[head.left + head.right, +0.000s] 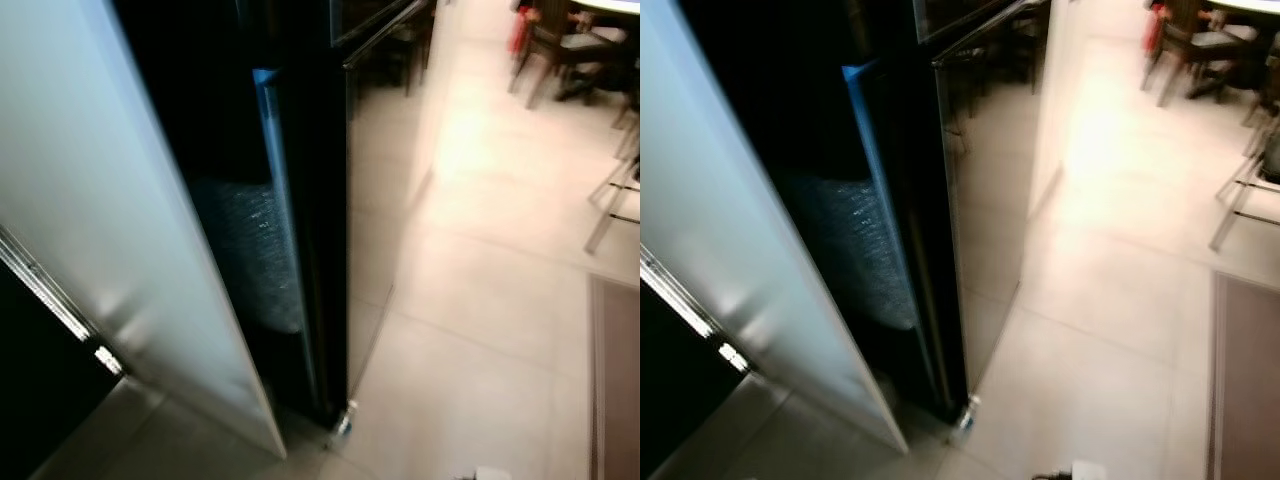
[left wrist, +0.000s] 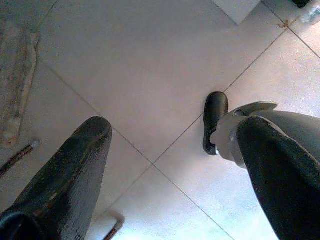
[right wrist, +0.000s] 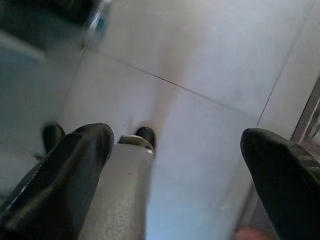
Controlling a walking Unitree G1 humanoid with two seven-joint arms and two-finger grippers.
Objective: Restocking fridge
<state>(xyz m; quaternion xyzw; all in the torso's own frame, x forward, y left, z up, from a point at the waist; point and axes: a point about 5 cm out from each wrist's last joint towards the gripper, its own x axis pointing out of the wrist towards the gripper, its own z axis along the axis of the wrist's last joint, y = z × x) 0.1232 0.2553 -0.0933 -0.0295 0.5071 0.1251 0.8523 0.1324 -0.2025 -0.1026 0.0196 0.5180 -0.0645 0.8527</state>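
A tall black fridge point(image 1: 375, 150) stands before me with its pale grey door point(image 1: 130, 220) swung open on the left. The inside is dark; a silvery textured surface point(image 1: 260, 260) shows low on the inner edge. A small clear bottle point(image 1: 343, 420) lies on the floor at the fridge's front corner. In the left wrist view my left gripper point(image 2: 172, 175) hangs open over the floor tiles, holding nothing. In the right wrist view my right gripper point(image 3: 175, 170) hangs the same way, open and holding nothing, above my own silver leg point(image 3: 125, 190).
Pale floor tiles point(image 1: 480, 300) stretch to the right of the fridge. Dark chairs and a table point(image 1: 570, 50) stand at the far right, with chrome chair legs point(image 1: 610, 210) nearer. A brown rug point(image 1: 615, 380) lies along the right edge. A cloth point(image 2: 17, 75) lies on the floor.
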